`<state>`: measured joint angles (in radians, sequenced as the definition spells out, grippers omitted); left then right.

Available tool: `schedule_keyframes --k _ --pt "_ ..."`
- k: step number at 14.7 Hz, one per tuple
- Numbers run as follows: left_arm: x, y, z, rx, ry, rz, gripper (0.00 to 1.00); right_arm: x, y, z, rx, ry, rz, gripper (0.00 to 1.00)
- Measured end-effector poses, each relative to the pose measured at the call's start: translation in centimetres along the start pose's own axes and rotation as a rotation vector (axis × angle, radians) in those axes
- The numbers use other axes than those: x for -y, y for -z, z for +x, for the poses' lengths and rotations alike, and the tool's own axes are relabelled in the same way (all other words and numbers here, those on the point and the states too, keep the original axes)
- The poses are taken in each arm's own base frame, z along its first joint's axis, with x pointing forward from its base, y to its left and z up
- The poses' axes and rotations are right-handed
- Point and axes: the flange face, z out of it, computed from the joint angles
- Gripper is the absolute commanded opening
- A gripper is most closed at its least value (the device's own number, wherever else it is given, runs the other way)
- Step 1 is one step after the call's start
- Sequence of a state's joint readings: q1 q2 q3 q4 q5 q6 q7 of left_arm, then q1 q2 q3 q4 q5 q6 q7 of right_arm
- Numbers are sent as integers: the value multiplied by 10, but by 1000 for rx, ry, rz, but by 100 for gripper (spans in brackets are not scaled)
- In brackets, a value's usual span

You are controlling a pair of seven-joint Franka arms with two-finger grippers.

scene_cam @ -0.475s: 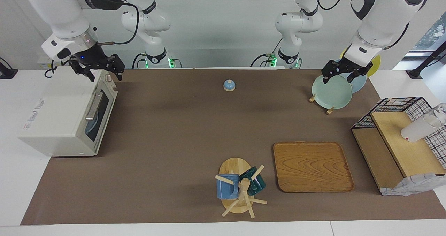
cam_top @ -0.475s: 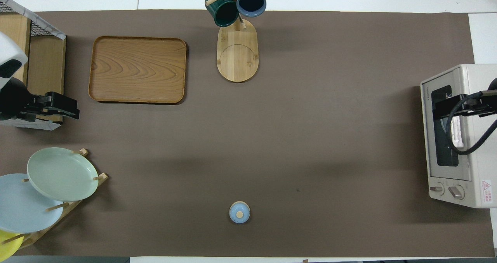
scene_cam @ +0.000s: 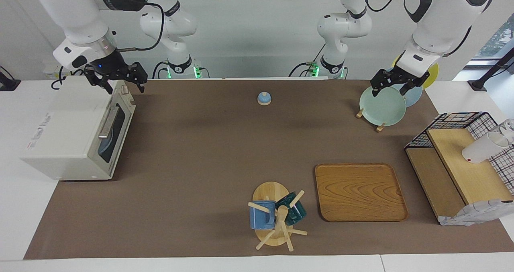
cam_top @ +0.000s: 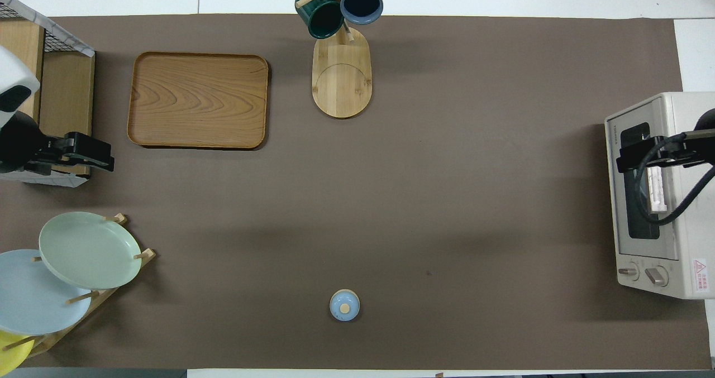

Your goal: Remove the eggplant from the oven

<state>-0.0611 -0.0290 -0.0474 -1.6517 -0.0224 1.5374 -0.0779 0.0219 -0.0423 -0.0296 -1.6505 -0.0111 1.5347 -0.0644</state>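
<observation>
Right claw, released, hovers upper left over the boxy cream-white toaster oven, likely to reach its shut door; eggplant unseen, presumably inside. Left claw, released, waits upper right.

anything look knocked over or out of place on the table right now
One thing: a white cup lies tipped on its side on the wooden shelf in the black wire basket. The cream-white toaster oven is shut; everything else stands in order.
</observation>
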Motion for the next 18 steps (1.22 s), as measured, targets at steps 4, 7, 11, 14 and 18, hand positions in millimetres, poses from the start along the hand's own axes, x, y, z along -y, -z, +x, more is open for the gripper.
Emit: schedule_keyframes --k 4,7,11,14,18 --pt "0 0 0 0 0 0 100 3 -6 7 -46 6 -3 0" --pt "0 0 0 0 0 0 100 -7 -40 12 -45 5 -60 0" --pt "0 0 0 0 0 0 100 -26 -89 8 18 9 -152 0" --pt "0 0 0 0 0 0 100 -39 -106 6 27 13 -205 0" --pt "0 0 0 0 0 0 100 -62 -125 1 40 -10 -227 0"
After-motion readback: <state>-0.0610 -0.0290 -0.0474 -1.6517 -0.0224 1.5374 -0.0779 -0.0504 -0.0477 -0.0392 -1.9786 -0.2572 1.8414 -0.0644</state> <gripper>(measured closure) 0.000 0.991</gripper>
